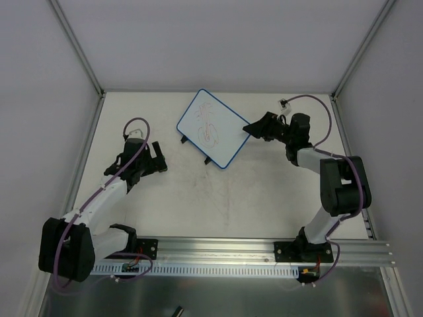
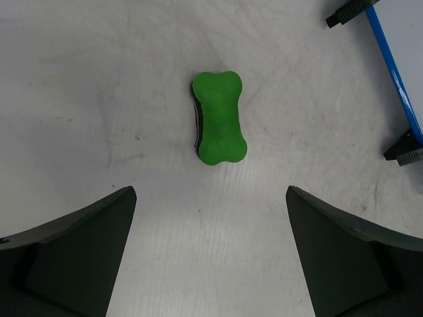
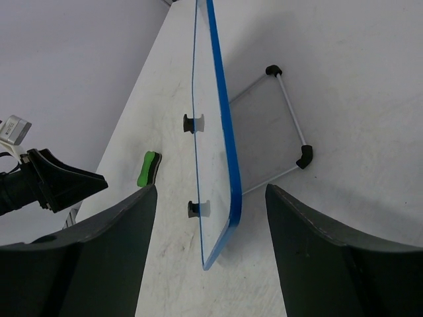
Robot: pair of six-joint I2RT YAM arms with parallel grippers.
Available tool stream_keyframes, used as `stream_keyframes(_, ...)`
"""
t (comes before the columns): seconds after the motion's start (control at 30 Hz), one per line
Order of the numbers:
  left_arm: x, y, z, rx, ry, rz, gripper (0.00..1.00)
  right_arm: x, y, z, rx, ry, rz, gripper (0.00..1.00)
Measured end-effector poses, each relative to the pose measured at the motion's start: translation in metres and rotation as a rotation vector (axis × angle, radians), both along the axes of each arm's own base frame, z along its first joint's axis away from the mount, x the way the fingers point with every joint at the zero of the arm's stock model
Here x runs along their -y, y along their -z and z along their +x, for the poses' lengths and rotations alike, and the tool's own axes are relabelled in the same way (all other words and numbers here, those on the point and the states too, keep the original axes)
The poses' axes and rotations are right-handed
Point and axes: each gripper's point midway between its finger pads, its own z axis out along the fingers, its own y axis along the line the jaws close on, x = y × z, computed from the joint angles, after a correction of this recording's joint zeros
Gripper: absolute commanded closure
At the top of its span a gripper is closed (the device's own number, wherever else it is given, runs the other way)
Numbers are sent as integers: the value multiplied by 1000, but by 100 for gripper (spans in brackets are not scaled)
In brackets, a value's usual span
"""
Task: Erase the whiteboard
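Currently, stage: erasing not begun, judged early; red scribbles [image 1: 210,131] show on board.
Left gripper [image 2: 210,193]: jaws wide open, empty. Green eraser [image 2: 219,119] lies flat on table [image 2: 86,79] just ahead of the fingertips, centred on the gap, long axis pointing away. Likely lined up so closing pinches its narrow waist.
Right gripper [image 3: 210,191]: jaws wide open, holding nothing. Whiteboard [image 3: 213,132] rim sits edge-on in the gap, touching neither finger as far as visible; probably poised to clamp and steady it.
Whiteboard: propped tilted on black feet [image 3: 192,123] and wire stand [image 3: 294,119]; right of left fingers, apart from eraser.
Risk: unclamped board may slide when wiped.
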Motion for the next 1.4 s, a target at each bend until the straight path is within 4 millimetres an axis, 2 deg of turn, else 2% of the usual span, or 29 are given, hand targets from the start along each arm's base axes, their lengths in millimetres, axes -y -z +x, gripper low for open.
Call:
stream_keyframes(0.1,1,2,5,-22,6,10,1,-2,11,6,-18,2,-3,40)
stream_keyframes(0.27,2,6,10,-43,7,16,1,-3,24,12,-28,6,11,47)
stream_keyframes(0.63,3,10,13,-66,10,26,1,-9,23,25,21,12,89,65)
stream_keyframes(1.0,4,13,18,-83,12,31,1,-15,18,25,52,3,100,66)
stream_keyframes(1.4,5,12,23,-84,12,31,1,-15,20,22,31,-3,95,78)
